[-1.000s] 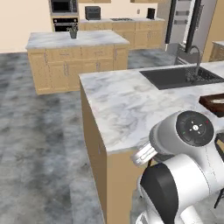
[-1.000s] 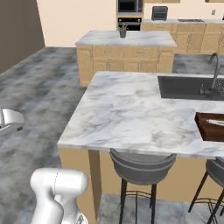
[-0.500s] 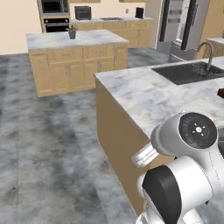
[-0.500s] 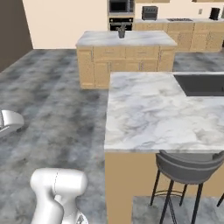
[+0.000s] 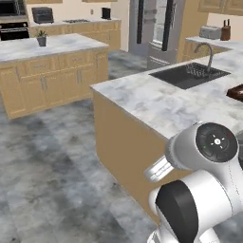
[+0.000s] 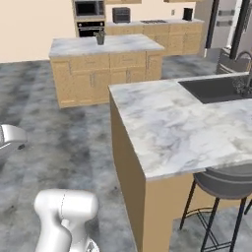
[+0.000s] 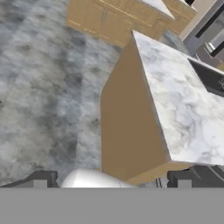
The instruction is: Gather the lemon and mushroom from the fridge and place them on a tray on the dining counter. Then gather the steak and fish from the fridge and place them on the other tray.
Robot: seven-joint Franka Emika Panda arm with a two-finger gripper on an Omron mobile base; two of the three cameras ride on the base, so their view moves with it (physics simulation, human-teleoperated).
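The steel fridge (image 5: 154, 26) stands at the back of the room with its doors open, also at the top right of the right base view (image 6: 224, 24). The marble dining counter (image 5: 156, 102) (image 6: 167, 128) (image 7: 175, 92) runs ahead to my right. One corner of the dark brown tray (image 5: 236, 91) shows at the right edge of the counter. My gripper (image 7: 111, 180) hangs open over the floor beside the counter's near end, with nothing between its fingers (image 7: 41, 178). The lemon, mushroom, steak, fish and the other tray are out of view.
A dark sink (image 5: 182, 76) with a curved tap (image 5: 207, 51) is set into the counter. A wooden kitchen island (image 5: 47, 61) (image 6: 103, 59) stands across the grey floor to the left. A stool (image 6: 224, 179) is tucked under the counter's near side.
The whole picture has shifted: the base has moved and turned, so the counter slid across both views and the fridge has come into view. The gripper stays open.
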